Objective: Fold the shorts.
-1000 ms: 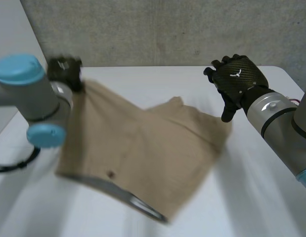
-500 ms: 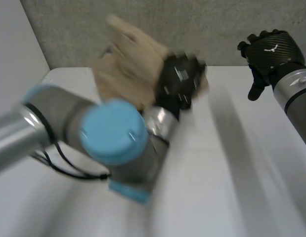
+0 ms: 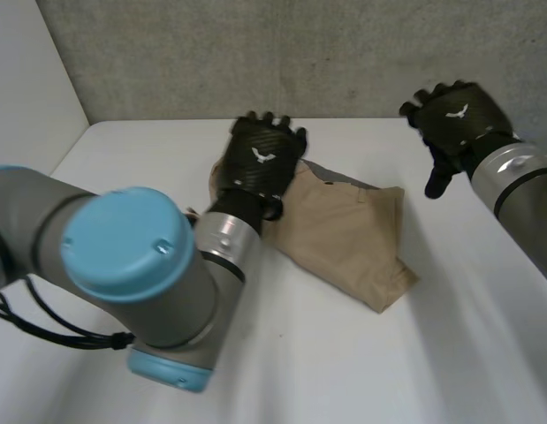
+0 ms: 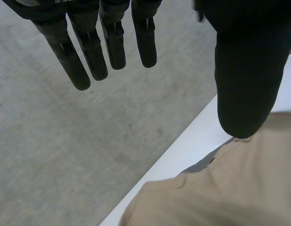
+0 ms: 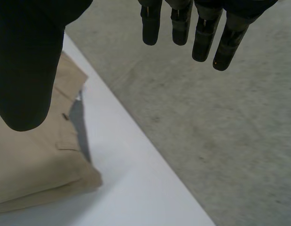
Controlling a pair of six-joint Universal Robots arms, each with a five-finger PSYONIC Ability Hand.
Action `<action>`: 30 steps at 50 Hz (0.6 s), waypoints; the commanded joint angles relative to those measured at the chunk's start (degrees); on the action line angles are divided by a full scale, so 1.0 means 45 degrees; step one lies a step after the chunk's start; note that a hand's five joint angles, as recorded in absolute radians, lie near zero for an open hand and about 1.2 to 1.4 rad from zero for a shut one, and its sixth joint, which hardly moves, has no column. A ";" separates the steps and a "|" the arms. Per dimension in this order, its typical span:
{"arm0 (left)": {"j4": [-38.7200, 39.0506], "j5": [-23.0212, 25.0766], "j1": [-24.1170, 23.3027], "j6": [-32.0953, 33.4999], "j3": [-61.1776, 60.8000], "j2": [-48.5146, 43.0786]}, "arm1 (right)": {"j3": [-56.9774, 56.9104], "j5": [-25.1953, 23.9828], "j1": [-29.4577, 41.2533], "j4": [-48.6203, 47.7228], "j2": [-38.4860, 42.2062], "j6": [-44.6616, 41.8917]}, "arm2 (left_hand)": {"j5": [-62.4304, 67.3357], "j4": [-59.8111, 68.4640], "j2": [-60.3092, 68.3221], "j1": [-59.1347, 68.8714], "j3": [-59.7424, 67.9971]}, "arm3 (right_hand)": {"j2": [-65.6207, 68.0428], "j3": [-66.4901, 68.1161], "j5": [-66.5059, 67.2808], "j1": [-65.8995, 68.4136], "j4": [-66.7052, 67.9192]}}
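One pair of tan shorts [image 3: 348,234] lying folded on white counter [image 3: 361,362], just beside left robot hand [image 3: 260,163]. That hand hovering at shorts' edge, fingers straight, gripping nothing. Right robot hand [image 3: 450,119] hanging off shorts' opposite side, apart from cloth, fingers straight, empty.

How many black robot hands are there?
2. The left hand is over one end of the tan shorts. The right hand is raised past their other end, apart from them. Both are open.
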 commanded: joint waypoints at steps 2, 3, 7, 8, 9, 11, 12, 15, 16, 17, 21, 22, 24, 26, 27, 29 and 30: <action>0.0010 -0.0006 0.0691 -0.0114 -0.0999 0.0363 | -0.0794 -0.1319 -0.0004 -0.0998 0.2301 -0.2145 | 0.0226 0.0129 0.0023 -0.0264 -0.0046 | -0.0368 -0.0427 -0.0813 -0.0063 -0.0741; -0.0009 -0.0006 0.0672 -0.0308 -0.1097 0.0324 | -0.0873 -0.1418 -0.0004 -0.1156 0.2577 -0.2657 | 0.0226 0.0129 0.0023 -0.0264 -0.0046 | -0.0368 -0.0427 -0.0813 -0.0063 -0.0741; -0.0048 -0.0142 0.0497 -0.1282 -0.1176 0.0207 | -0.1342 -0.1711 -0.0044 -0.1977 0.3632 -0.5021 | 0.0263 0.0166 0.0060 -0.0227 -0.0009 | -0.0368 -0.0427 -0.0813 -0.0063 -0.0741; -0.0087 -0.0181 0.0457 -0.1519 -0.1137 0.0207 | -0.1517 -0.1751 -0.0082 -0.2113 0.3847 -0.5354 | 0.0264 0.0167 0.0061 -0.0226 -0.0008 | -0.0368 -0.0427 -0.0813 -0.0063 -0.0741; -0.0146 -0.0221 0.0438 -0.1734 -0.1079 0.0168 | -0.1693 -0.1770 -0.0121 -0.2231 0.4081 -0.5608 | 0.0301 0.0204 0.0098 -0.0189 0.0029 | -0.0368 -0.0427 -0.0813 -0.0063 -0.0741; -0.0301 -0.0279 0.0398 -0.2337 -0.0903 0.0013 | -0.2259 -0.1887 -0.0258 -0.2447 0.4940 -0.5982 | 0.0338 0.0241 0.0135 -0.0151 0.0066 | -0.0368 -0.0427 -0.0813 -0.0063 -0.0741; -0.0322 -0.0279 0.0398 -0.2477 -0.0844 -0.0105 | -0.2454 -0.1965 -0.0336 -0.2428 0.5175 -0.5982 | 0.0375 0.0278 0.0173 -0.0114 0.0103 | -0.0368 -0.0427 -0.0813 -0.0063 -0.0741; -0.0536 -0.0299 0.0301 -0.2829 -0.0357 -0.0749 | -0.3157 -0.2628 -0.0648 -0.2466 0.6073 -0.6040 | 0.0376 0.0279 0.0173 -0.0114 0.0104 | -0.0368 -0.0427 -0.0813 -0.0063 -0.0741; -0.0633 -0.0299 0.0262 -0.2849 -0.0220 -0.0886 | -0.3295 -0.2881 -0.0688 -0.2486 0.6269 -0.6060 | 0.0376 0.0279 0.0173 -0.0114 0.0104 | -0.0368 -0.0427 -0.0813 -0.0063 -0.0741; -0.0731 -0.0338 0.0204 -0.2868 -0.0103 -0.1003 | -0.3625 -0.3406 -0.0804 -0.2525 0.6677 -0.6080 | 0.0376 0.0279 0.0173 -0.0114 0.0104 | 0.0093 0.0034 -0.0352 0.0399 -0.0280; -0.1200 -0.0494 0.0027 -0.2888 0.0347 -0.1394 | -0.4387 -0.4190 -0.1097 -0.2545 0.7537 -0.6119 | 0.0338 0.0241 0.0135 -0.0151 0.0066 | 0.1068 0.1009 0.0623 0.1373 0.0695; -0.1297 -0.0494 0.0027 -0.2888 0.0425 -0.1550 | -0.4506 -0.4308 -0.1156 -0.2545 0.7714 -0.6119 | 0.0338 0.0241 0.0135 -0.0151 0.0066 | 0.1108 0.1049 0.0663 0.1413 0.0735; -0.1337 -0.0494 0.0027 -0.2908 0.0445 -0.1648 | -0.4721 -0.4543 -0.1293 -0.2506 0.8008 -0.6119 | 0.0301 0.0204 0.0098 -0.0189 0.0029 | 0.1109 0.1050 0.0664 0.1414 0.0735; -0.1357 -0.0494 0.0047 -0.2907 0.0445 -0.1727 | -0.4897 -0.4817 -0.1469 -0.2486 0.8301 -0.6138 | 0.0301 0.0204 0.0098 -0.0189 0.0029 | 0.1109 0.1050 0.0664 0.1414 0.0735; -0.1376 -0.0494 0.0047 -0.2888 0.0426 -0.1766 | -0.4936 -0.4895 -0.1489 -0.2525 0.8399 -0.6138 | 0.0301 0.0204 0.0098 -0.0189 0.0029 | 0.1109 0.1050 0.0664 0.1414 0.0735; -0.1377 -0.0494 0.0047 -0.2888 0.0407 -0.1785 | -0.5092 -0.5128 -0.1567 -0.2525 0.8652 -0.6138 | 0.0301 0.0204 0.0098 -0.0189 0.0029 | 0.1109 0.1050 0.0664 0.1414 0.0735; -0.1396 -0.0494 0.0066 -0.2888 0.0368 -0.1786 | -0.5151 -0.5188 -0.1567 -0.2525 0.8750 -0.6119 | 0.0301 0.0204 0.0098 -0.0189 0.0029 | 0.1109 0.1050 0.0664 0.1414 0.0735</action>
